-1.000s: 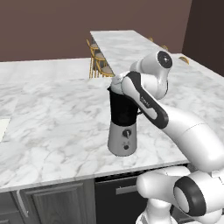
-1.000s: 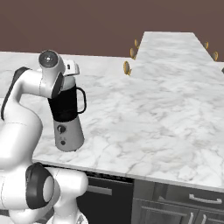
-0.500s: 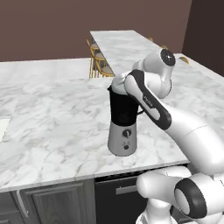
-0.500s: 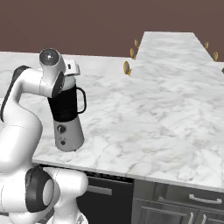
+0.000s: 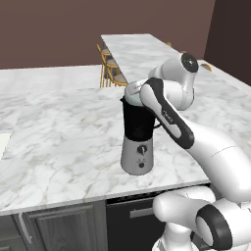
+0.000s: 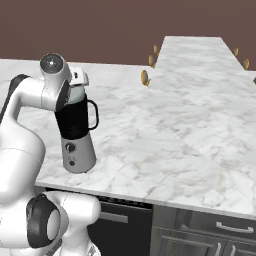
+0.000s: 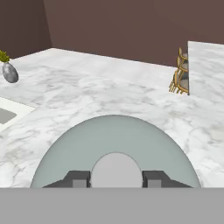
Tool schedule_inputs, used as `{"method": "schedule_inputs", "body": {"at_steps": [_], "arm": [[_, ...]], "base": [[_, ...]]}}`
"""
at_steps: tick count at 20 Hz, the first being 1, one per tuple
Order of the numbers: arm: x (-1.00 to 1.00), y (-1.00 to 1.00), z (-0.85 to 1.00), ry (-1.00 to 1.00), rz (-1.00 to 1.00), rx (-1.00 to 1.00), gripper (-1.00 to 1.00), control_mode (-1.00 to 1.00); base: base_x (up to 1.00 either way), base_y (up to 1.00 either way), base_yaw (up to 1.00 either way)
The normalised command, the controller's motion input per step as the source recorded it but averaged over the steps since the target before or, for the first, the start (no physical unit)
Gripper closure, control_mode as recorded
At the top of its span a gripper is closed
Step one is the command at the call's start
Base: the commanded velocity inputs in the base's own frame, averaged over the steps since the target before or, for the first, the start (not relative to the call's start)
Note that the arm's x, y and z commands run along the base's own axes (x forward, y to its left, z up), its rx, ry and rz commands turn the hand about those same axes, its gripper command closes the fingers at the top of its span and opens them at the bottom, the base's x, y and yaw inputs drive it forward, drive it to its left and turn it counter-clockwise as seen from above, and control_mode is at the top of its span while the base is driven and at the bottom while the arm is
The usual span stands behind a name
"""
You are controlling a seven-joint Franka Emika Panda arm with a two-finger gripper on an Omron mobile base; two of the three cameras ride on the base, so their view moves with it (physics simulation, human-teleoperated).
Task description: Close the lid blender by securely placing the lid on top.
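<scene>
The blender (image 5: 138, 147) stands near the counter's front edge, a black jar with a side handle (image 6: 93, 116) on a silver base with a black dial. The pale grey-green lid (image 5: 131, 91) sits level at the jar's mouth, also visible as a pale band above the jar (image 6: 77, 94). In the hand view I look down on the domed lid (image 7: 113, 140), and my gripper (image 7: 116, 178) is shut on its centre knob, one dark fingertip (image 7: 78, 178) on each side. My forearm hides the hand in the left base view.
The marble counter (image 5: 63, 132) spreads wide to the left and behind the blender. A second counter (image 5: 137, 49) with wooden chairs (image 5: 110, 71) runs away at the back. A sink corner (image 7: 6, 114) and a small vase (image 7: 9, 72) lie off to one side.
The arm's upper joint has drifted slightly to the right. The lid stays at the jar's mouth, with my grip unchanged.
</scene>
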Motion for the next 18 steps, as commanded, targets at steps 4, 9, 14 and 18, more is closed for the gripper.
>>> {"method": "schedule_inputs", "body": {"at_steps": [4,9,14,18], "arm": [[0.06,0.0,-0.12,0.15,0.0,-0.02,1.0,-1.0],[0.0,0.0,-0.24,0.14,0.0,-0.02,1.0,-1.0],[0.0,0.0,-0.18,0.12,0.0,-0.03,1.0,-1.0],[0.0,0.0,-0.08,0.11,0.0,-0.07,1.0,-1.0]], "base": [[0.0,0.0,0.0],[0.0,0.0,0.0],[0.0,0.0,0.0],[0.0,0.0,0.0]]}}
